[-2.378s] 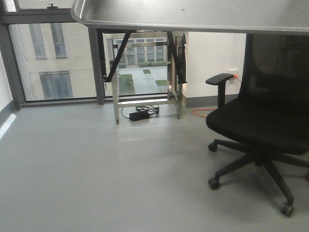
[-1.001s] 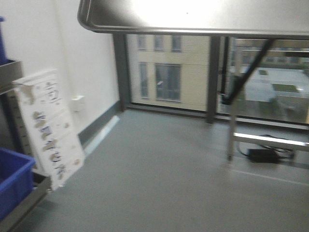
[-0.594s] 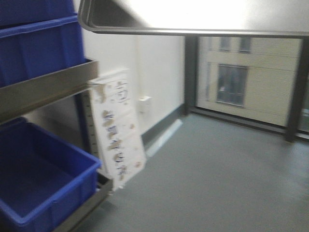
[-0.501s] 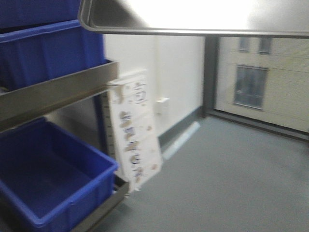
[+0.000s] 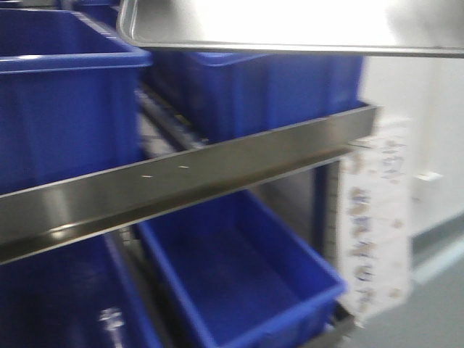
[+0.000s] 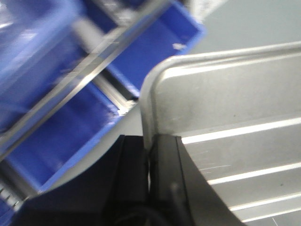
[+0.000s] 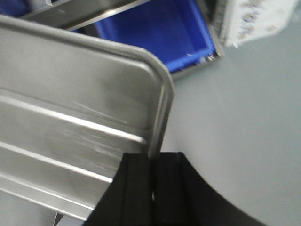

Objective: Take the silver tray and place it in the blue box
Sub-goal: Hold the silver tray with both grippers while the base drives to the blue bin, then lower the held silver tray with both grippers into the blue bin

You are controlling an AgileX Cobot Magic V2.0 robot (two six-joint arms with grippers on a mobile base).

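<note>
The silver tray is held aloft and level across the top of the front view, underside showing, on the near side of the shelving and outside every crate. Both wrist views show its ridged base and raised rim.

The left gripper is closed on the tray's left rim near a rounded corner, one black finger on each side of the rim. The right gripper pinches the right rim in the same way.

The blue box stands on the upper shelf at far left, with a second blue crate to its right. A steel shelf rail runs beneath them. A lower blue bin sits below the rail. A white printed sheet hangs at the rack's right end. The view is blurred.
</note>
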